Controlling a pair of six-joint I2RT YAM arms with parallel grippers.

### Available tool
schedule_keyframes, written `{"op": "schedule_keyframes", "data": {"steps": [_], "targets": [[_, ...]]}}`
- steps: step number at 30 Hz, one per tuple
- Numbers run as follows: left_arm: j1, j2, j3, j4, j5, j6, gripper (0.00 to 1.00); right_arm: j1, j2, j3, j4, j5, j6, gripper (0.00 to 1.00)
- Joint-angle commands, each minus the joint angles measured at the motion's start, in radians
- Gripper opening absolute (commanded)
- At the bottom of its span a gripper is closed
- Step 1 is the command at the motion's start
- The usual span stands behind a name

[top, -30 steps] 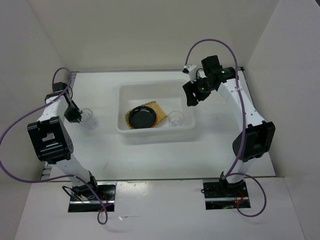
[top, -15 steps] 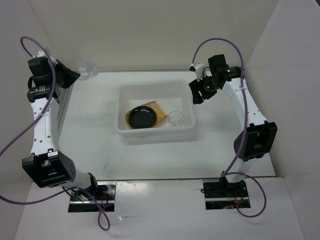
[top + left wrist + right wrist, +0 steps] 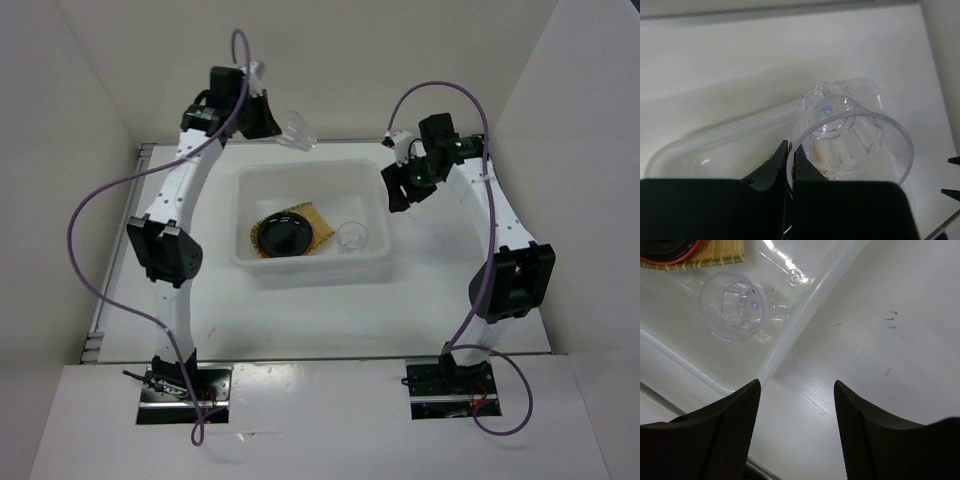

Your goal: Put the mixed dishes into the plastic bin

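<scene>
The left fingers [image 3: 780, 159] are pinched nearly shut on the rim wall of a clear cup [image 3: 850, 135], one inside the mouth and one outside. The cup is tipped on its side, well above the tabletop [image 3: 190, 290]. In the top view it hangs at about 12 o'clock of the plastic bin [image 3: 243, 215], just beyond the far rim rather than over the floor. The step in hand appears to be delivering this cup.

To do it well, the arm should probably carry the cup toward 6 o'clock until it is fully inside the rim. It should then lower it over the bare far half of the bin floor. That spot keeps it clear of the black plate [image 3: 284, 236], which is stacked on the bamboo tray [image 3: 318, 218] at 7 o'clock. It also avoids the second cup [image 3: 351, 236] at 4 o'clock. A thin rim pinch can slip, so a slow swing and a low release seem wise, with the cup rolled upright first if the wrist allows.

The right fingers [image 3: 720, 440] are spread wide and empty, parked outside the bin's 2 o'clock corner, out of the path.
</scene>
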Motion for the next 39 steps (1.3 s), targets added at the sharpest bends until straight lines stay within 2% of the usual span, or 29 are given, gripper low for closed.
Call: {"op": "schedule_keyframes", "data": {"steps": [1, 10, 14, 24, 27, 30, 34, 35, 38, 39], "targets": [[-0.082, 0.074, 0.139, -0.161, -0.119, 0.075, 0.00, -0.022, -0.054, -0.025, 0.020, 0.008, 0.003, 0.65], [-0.263, 0.250, 0.236, -0.226, -0.315, 0.097, 0.00, -0.084, -0.064, -0.044, 0.020, 0.008, 0.003, 0.65], [-0.333, 0.312, 0.245, -0.226, -0.344, 0.097, 0.00, -0.104, -0.073, -0.044, 0.020, 0.008, 0.003, 0.65], [-0.375, 0.425, 0.295, -0.235, -0.355, 0.079, 0.01, -0.123, -0.064, -0.053, 0.020, 0.008, -0.007, 0.65], [-0.375, 0.436, 0.274, -0.235, -0.355, 0.069, 0.10, -0.132, -0.064, -0.044, 0.020, -0.002, -0.007, 0.65], [-0.375, 0.456, 0.265, -0.235, -0.355, 0.069, 0.14, -0.132, -0.064, -0.044, 0.020, -0.002, -0.007, 0.65], [-0.375, 0.456, 0.283, -0.235, -0.346, 0.069, 0.28, -0.141, -0.064, -0.044, 0.011, -0.020, -0.007, 0.67], [-0.375, 0.447, 0.283, -0.235, -0.331, 0.069, 0.37, -0.141, -0.055, -0.044, 0.011, -0.020, -0.007, 0.67], [-0.366, 0.438, 0.314, -0.226, -0.285, 0.069, 0.44, -0.141, -0.054, -0.034, 0.001, -0.020, 0.002, 0.69], [-0.366, 0.428, 0.325, -0.226, -0.284, 0.069, 0.49, -0.141, -0.054, -0.034, 0.001, -0.020, 0.003, 0.70]]}}
